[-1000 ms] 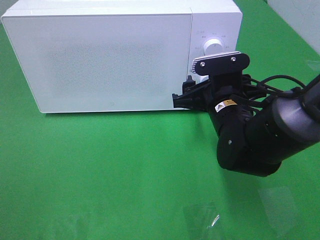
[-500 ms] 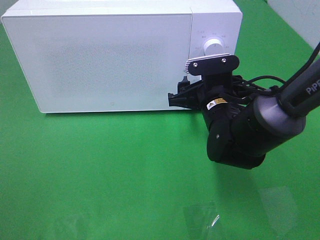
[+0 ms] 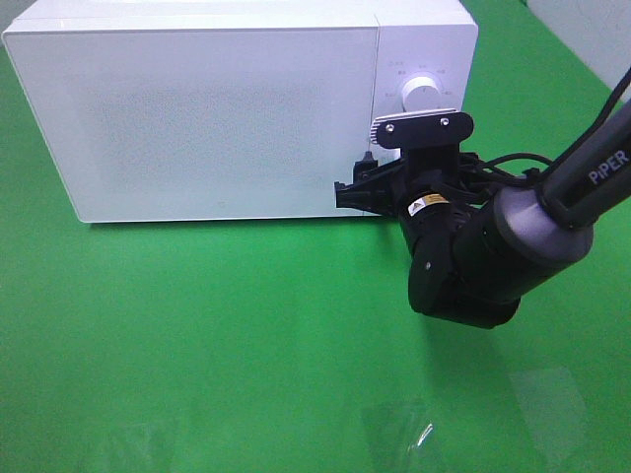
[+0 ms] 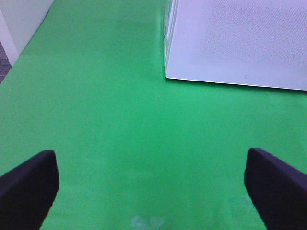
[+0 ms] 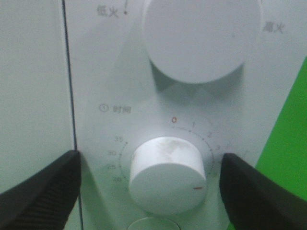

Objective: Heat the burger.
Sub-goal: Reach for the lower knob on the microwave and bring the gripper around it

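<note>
"Two arms on this rig. How does the right one sit?"

"It reaches in from the right side of the green table (image 3: 197, 345), dark forearm slanting toward the white microwave (image 3: 197, 118). The wrist is bent so the right gripper (image 3: 357, 193) faces the control panel, low at the microwave's front right corner."

"And its fingers?"

"Spread. In the wrist view the right gripper (image 5: 148, 189) has one finger on each side of the lower dial (image 5: 165, 179), neither clearly touching it. The bigger upper dial (image 5: 201, 38) sits just above."

"The left arm?"

"Seen only by its own camera. The left gripper (image 4: 151, 184) hangs over bare green cloth, fingers (image 4: 26, 187) wide apart and holding nothing, with a corner of the microwave ahead."

"Where's the burger?"

"I cannot tell. The microwave door is shut and its front is opaque."
</note>
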You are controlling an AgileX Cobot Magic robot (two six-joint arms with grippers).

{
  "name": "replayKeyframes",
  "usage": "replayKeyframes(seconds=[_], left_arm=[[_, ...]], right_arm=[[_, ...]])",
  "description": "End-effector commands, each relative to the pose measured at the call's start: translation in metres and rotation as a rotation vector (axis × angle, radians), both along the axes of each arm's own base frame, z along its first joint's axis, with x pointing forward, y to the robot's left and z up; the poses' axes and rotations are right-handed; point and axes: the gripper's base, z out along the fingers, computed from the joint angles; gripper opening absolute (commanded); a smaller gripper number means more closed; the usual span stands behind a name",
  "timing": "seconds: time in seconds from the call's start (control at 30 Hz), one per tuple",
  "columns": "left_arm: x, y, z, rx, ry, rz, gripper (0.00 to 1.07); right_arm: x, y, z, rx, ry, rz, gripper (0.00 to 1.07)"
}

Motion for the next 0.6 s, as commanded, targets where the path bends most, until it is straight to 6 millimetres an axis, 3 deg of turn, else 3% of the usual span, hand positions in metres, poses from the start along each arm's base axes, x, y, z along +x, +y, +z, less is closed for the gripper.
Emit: replayKeyframes(seconds=[0.03, 0.6], left_arm=[[0.000, 0.000, 0.000, 0.001, -0.004, 0.001, 1.01], [0.000, 0.000, 0.000, 0.001, -0.004, 0.001, 1.01]], right_arm=[[0.005, -0.001, 0.005, -0.002, -0.035, 0.001, 0.76], [0.005, -0.002, 0.015, -0.027, -0.090, -0.007, 0.75]])
